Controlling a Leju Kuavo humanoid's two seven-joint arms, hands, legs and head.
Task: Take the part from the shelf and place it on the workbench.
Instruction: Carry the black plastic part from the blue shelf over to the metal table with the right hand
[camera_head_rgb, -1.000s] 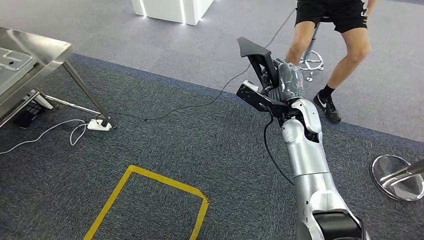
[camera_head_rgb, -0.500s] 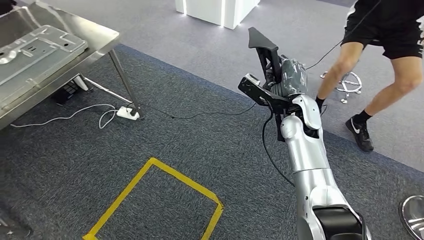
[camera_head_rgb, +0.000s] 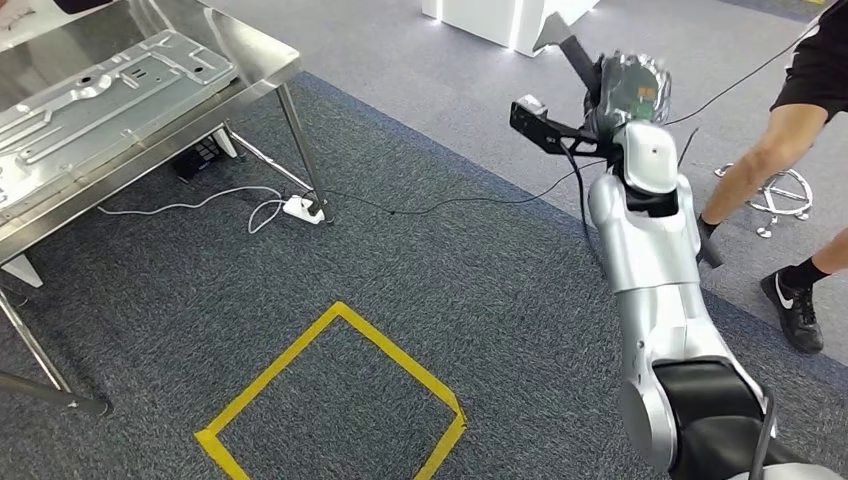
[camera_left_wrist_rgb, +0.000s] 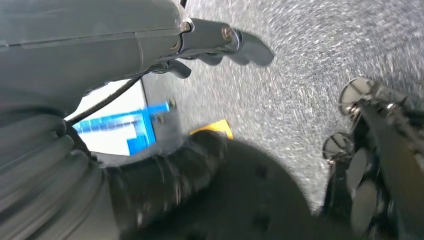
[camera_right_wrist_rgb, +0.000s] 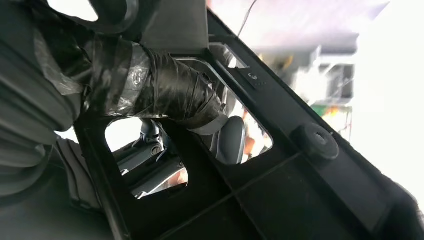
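The part is a black plastic frame (camera_head_rgb: 543, 128) with cut-outs, held up in the air at the upper right of the head view. My right hand (camera_head_rgb: 627, 92), wrapped in dark tape, grips it at the end of the raised silver arm. Close up, the taped thumb (camera_right_wrist_rgb: 165, 85) hooks through an opening of the black frame (camera_right_wrist_rgb: 280, 165). The steel workbench (camera_head_rgb: 262, 82) stands at the upper left, well apart from the part. My left hand (camera_left_wrist_rgb: 100, 45) hangs over the carpet, its fingers (camera_left_wrist_rgb: 225, 42) stretched out with nothing in them.
A pressed grey metal panel (camera_head_rgb: 110, 85) lies on the workbench. A white power strip (camera_head_rgb: 303, 210) and cables lie by the bench leg. A yellow tape square (camera_head_rgb: 335, 390) marks the carpet. A person's legs (camera_head_rgb: 790, 140) stand at the right. A white pillar (camera_head_rgb: 500, 20) stands at the back.
The camera has swung left: the workbench has come further into view and the person has slid to the right edge. My right arm has carried the part sideways at the same height.
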